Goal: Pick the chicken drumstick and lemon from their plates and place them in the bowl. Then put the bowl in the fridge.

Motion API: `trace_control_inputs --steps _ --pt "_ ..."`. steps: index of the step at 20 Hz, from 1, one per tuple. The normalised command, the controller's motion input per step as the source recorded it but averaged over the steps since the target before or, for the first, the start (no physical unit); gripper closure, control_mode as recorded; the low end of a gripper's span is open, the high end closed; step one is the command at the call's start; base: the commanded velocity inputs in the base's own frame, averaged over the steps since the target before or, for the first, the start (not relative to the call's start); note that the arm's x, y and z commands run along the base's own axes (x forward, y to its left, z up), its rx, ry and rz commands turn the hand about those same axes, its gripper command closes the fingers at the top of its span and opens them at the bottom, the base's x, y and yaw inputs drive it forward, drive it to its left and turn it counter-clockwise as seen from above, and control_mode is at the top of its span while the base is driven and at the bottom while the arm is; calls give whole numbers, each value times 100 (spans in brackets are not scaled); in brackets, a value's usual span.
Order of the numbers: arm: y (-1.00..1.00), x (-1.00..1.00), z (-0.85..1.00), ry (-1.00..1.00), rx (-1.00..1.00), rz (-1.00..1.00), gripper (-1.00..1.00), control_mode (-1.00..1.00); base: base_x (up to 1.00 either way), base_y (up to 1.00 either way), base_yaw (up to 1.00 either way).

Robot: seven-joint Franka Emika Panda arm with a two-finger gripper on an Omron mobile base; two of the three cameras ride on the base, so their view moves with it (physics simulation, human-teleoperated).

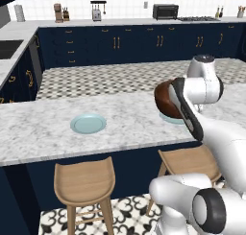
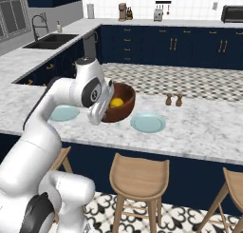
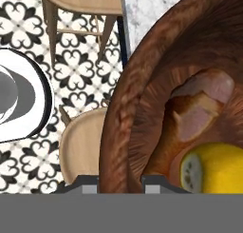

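My gripper is shut on the thick rim of the dark wood-like bowl, one finger on each side of it. The bowl hangs tilted just above the marble counter, held by the gripper. Inside it lie the yellow lemon and the reddish-brown chicken drumstick; the lemon also shows from the right base. Two pale blue plates lie bare on the counter: one at the left, the other partly under the bowl. The fridge is out of view.
Two small shakers stand on the counter beyond the right plate. Wooden stools stand under the counter's near edge. A sink is at the far left, navy cabinets at the back.
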Motion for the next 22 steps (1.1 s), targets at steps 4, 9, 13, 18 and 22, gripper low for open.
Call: trace_control_inputs --steps 4,9,13,18,22 --pt "2 -77 20 5 6 0 100 -100 0 0 0" --pt "17 -26 9 7 5 3 100 -100 0 0 0" --pt "36 0 9 11 0 0 100 -100 0 0 0" --pt "0 -3 1 2 0 0 100 -100 0 0 0" --pt "-6 -4 4 0 1 0 100 -100 0 0 0"
